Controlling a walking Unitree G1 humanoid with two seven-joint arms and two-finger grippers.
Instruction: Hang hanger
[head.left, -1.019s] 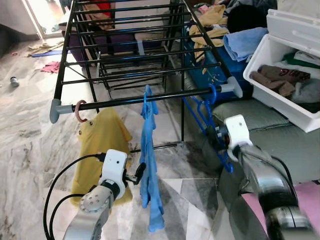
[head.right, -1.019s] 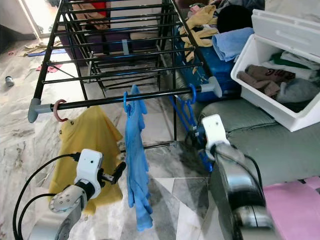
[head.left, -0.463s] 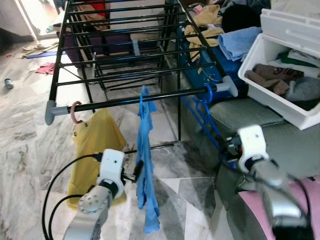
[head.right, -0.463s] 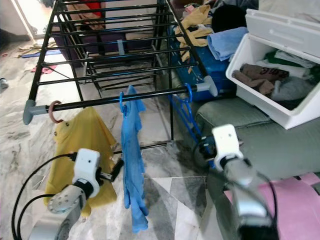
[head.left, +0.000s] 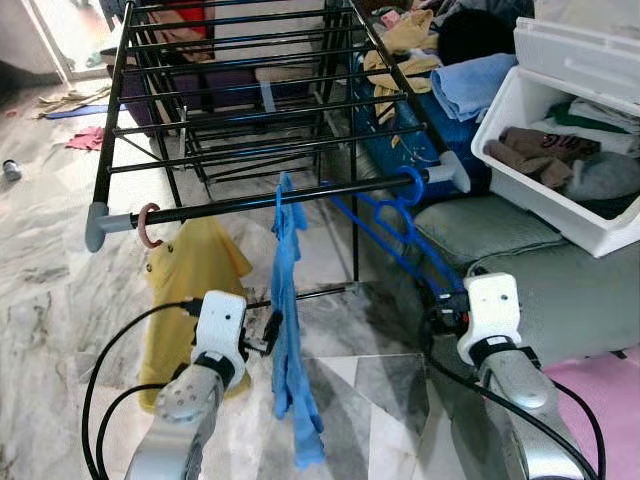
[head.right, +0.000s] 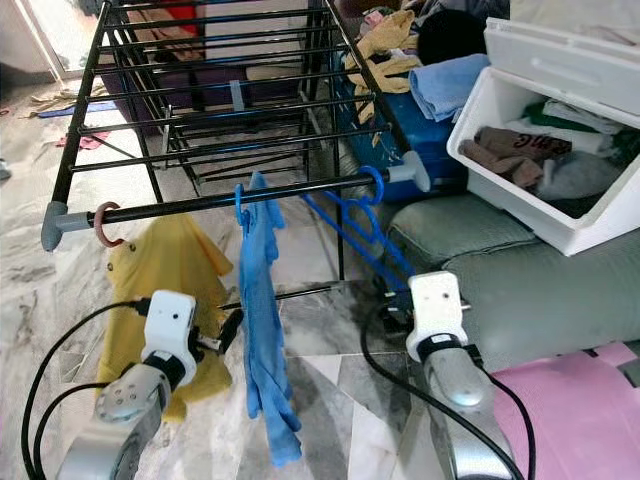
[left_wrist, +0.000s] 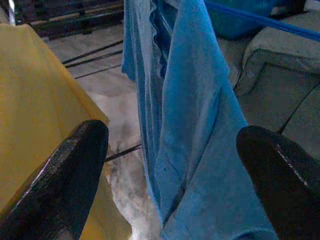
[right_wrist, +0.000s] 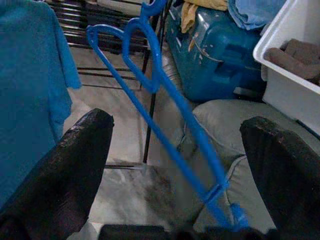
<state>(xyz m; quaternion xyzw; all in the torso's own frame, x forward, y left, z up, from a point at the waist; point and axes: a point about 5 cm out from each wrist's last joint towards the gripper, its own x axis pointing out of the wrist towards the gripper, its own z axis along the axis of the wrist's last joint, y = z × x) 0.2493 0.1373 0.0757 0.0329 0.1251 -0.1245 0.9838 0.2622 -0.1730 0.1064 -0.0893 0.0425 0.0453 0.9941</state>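
Right gripper (right_wrist: 175, 165) fingers spread open around the lower end of the blue hanger (head.left: 395, 225) hooked at the rack rail (head.left: 230, 207) end, which slants toward the gripper; left gripper (left_wrist: 170, 165) open too.

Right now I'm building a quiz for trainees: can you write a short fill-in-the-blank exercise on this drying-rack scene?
1. The empty blue plastic hanger hooks onto the black metal drying rack's ____ rail.
2. The blue shirt hangs to the right of the ____ shirt.
3. The right gripper's fingers are ____.

Missing words: front; yellow; open
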